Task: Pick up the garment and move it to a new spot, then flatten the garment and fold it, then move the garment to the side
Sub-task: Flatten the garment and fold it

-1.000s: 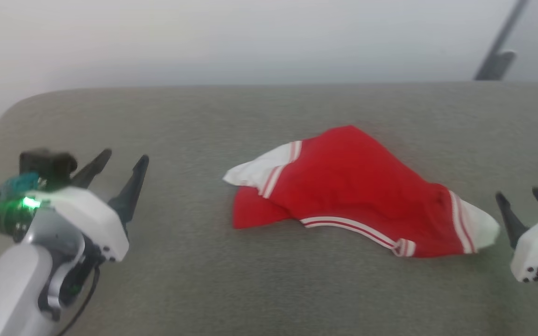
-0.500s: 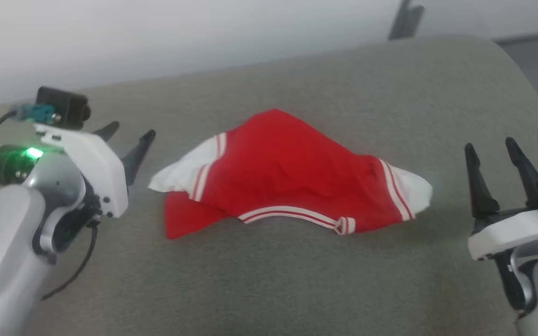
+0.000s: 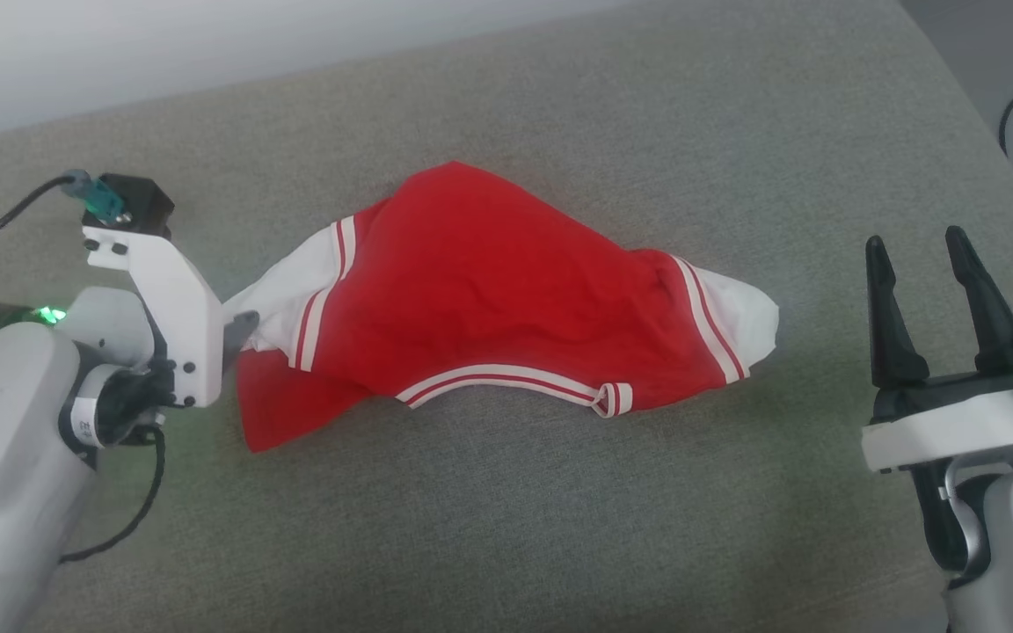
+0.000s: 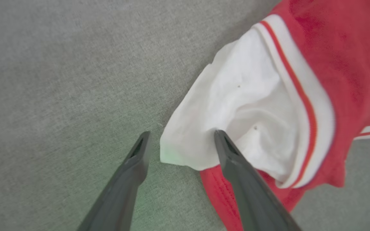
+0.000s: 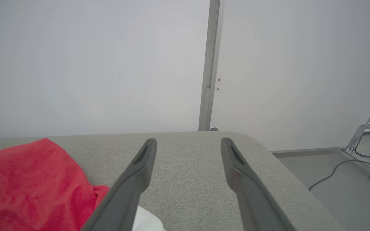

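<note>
Left pincer (image 4: pixel 181 138) spread astride garment (image 4: pixel 268 96) sleeve

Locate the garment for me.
In the head view the garment lies crumpled on the grey padded top, between the two claws. Its white sleeve tip sits between the fingers of the open left claw; the open right claw stands apart.

White wrist bracket (image 3: pixel 168 299), dark pincer fingers (image 3: pixel 886 325), green light (image 3: pixel 51 313)
</note>
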You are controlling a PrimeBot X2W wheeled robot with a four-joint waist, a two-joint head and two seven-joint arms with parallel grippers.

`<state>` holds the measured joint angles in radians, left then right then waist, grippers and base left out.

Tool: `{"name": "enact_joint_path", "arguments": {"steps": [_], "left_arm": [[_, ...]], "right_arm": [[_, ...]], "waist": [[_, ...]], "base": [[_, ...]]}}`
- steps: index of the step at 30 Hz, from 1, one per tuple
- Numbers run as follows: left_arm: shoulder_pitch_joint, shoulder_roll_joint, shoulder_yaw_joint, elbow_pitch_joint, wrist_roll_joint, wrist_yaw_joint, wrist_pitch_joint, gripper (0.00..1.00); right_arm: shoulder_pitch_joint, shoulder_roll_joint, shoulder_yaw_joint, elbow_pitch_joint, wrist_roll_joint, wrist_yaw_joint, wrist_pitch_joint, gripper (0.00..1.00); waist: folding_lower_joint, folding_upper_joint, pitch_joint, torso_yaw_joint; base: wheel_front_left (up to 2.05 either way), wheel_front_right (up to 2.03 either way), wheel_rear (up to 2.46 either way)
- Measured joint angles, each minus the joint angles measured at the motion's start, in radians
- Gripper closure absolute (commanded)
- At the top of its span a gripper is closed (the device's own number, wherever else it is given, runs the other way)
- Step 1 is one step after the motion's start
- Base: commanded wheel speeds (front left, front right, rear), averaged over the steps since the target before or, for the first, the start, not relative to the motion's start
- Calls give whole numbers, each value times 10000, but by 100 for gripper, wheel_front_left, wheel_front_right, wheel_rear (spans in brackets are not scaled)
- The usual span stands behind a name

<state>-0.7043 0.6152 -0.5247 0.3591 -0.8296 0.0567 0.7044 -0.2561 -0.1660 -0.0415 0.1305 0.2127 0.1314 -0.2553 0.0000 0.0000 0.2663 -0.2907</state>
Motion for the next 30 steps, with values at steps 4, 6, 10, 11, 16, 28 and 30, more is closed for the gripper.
{"name": "enact_joint_path", "arguments": {"steps": [4, 6, 10, 11, 16, 28, 30], "left_arm": [[-42, -75, -182, 428, -40, -40, 165, 0], [-130, -174, -184, 677, -77, -46, 201, 0], [-321, -305, -215, 1174, -71, -134, 161, 6], [-383, -349, -203, 1292, -113, -182, 151, 50], [-621, -560, -134, 1918, -334, -453, 40, 100], [-838, -520, -102, 2334, -339, -591, -307, 100], [-798, -397, -33, 2186, -332, -520, -366, 100]], "right_arm": [[-128, 6, -13, 12, 4, 0, -19, 0], [-197, 6, -17, 12, 35, 0, -29, 0], [-252, -2, -4, 27, 31, 0, -44, 0], [-294, 4, 4, 23, 25, 0, -44, 0], [-359, -19, -6, 19, 0, 2, -54, 0], [-264, -159, -372, -104, -146, 0, -56, 0], [-165, -150, -454, -96, -230, 2, -56, 0]], "waist": [[0, 0, 153, 15], [0, 0, 204, 32], [0, 0, 282, 63], [0, 0, 296, 68], [0, 0, 325, 82], [0, 0, 64, 548], [0, 0, -28, 708]], "base": [[0, 0, 0], [0, 0, 0], [0, 0, 0], [0, 0, 0], [0, 0, 0], [0, 0, 0], [0, 0, 0]]}}
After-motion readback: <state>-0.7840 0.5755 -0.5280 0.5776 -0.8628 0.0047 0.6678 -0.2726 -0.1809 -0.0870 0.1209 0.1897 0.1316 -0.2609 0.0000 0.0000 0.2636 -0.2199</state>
